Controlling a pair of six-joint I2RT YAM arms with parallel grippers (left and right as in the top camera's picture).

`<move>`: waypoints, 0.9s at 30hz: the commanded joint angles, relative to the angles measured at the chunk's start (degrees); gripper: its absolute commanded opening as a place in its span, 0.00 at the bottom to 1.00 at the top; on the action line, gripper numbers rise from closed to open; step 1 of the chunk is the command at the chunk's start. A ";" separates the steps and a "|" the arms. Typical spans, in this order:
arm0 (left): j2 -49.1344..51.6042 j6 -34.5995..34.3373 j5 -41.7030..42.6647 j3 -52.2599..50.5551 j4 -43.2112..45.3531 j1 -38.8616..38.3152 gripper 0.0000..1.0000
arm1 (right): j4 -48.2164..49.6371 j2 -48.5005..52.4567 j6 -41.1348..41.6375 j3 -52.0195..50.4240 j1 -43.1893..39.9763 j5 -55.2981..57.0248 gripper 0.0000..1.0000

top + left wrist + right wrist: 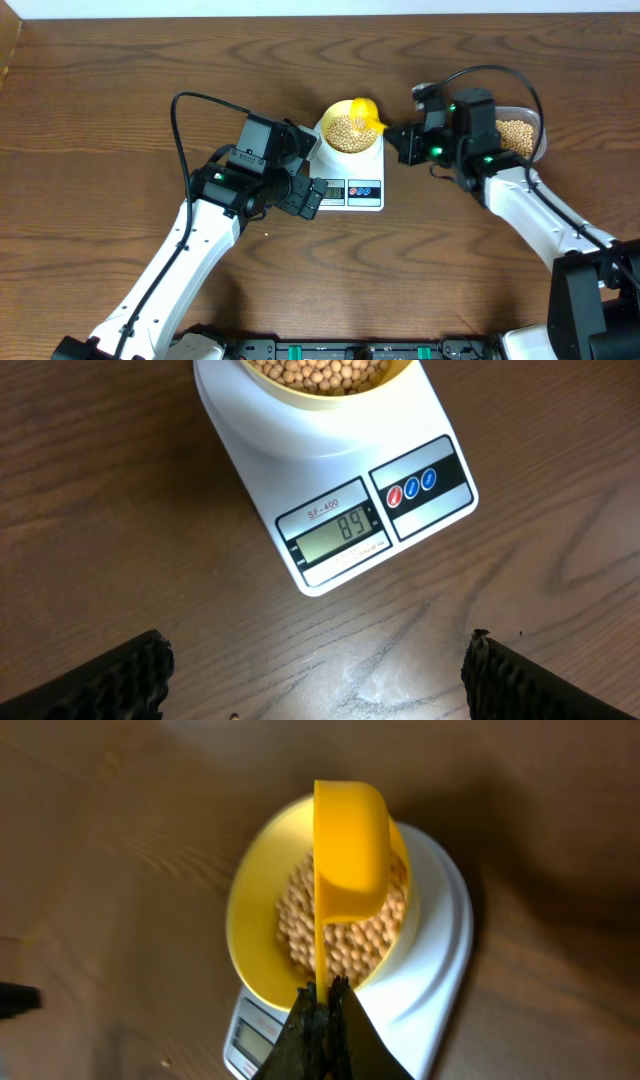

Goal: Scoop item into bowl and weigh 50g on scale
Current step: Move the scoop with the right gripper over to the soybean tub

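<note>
Left gripper (320, 678): 2 fingers spread wide, holding nothing, hovering over the table (120, 80) just left of the scale (258, 442). Display (338, 528) reads 89. Bowl (255, 910) sits on the scale, well filled with beans (350, 942). Right gripper (325, 1010): fingers pinched on the handle of a yellow scoop (350, 845) (tipped sideways over the bowl). Farther right, a clear tub (535, 125) holds more beans.

Yellow scoop (350, 835) is hanging tipped sideways mid-frame; clear tub (540, 125) is sitting upper right on wood table (100, 120).
</note>
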 commanded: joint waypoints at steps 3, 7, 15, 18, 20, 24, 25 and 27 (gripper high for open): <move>0.20 -0.50 -0.20 -0.50 0.02 -0.17 0.95 | 4.28 0.52 6.84 0.92 -1.97 -7.19 0.01; 0.20 -0.50 -0.20 -0.50 0.02 -0.17 0.95 | 5.20 0.52 7.56 0.92 -2.01 -8.68 0.01; 0.20 -0.50 -0.20 -0.50 0.02 -0.17 0.95 | 3.13 0.52 4.02 0.92 -1.57 -9.94 0.01; 0.20 -0.50 -0.20 -0.50 0.02 -0.17 0.95 | 1.95 0.52 3.93 0.92 -1.46 -10.56 0.01; 0.20 -0.52 -0.20 -0.50 0.02 -0.17 0.95 | 3.26 0.50 3.96 0.92 -1.51 -11.98 0.01; 0.20 -0.52 -0.20 -0.50 0.02 -0.17 0.95 | 5.88 0.39 6.08 0.92 -2.01 -12.11 0.01; 0.20 -0.50 -0.17 -0.50 0.02 -0.17 0.95 | 6.36 0.22 8.31 0.92 -2.60 -12.11 0.01; 0.20 -0.52 -0.20 -0.50 0.02 -0.17 0.95 | 6.40 -0.11 10.29 0.92 -3.52 -12.20 0.01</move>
